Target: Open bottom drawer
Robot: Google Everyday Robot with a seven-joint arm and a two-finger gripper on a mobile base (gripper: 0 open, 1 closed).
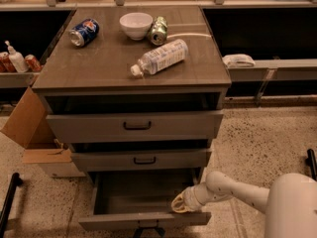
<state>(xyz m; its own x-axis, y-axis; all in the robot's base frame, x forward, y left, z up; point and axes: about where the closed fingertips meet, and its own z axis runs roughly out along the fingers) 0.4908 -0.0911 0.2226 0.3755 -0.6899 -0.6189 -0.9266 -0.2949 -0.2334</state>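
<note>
The bottom drawer [143,220] of the grey wood-grain cabinet [131,73] is pulled well out toward me, showing its plain grey inside [143,195]. Its small black handle [147,229] shows at the lower frame edge. My gripper [179,204] sits at the drawer's right front corner, just behind the drawer front, on the end of my white arm [233,190] that reaches in from the right. The middle drawer [141,159] and top drawer [133,126] stand slightly out.
On the cabinet top lie a clear bottle [158,57], a white bowl [136,25], a green can [158,30] and a blue can [83,32]. A cardboard box [29,133] stands left of the cabinet. Speckled floor lies to the right.
</note>
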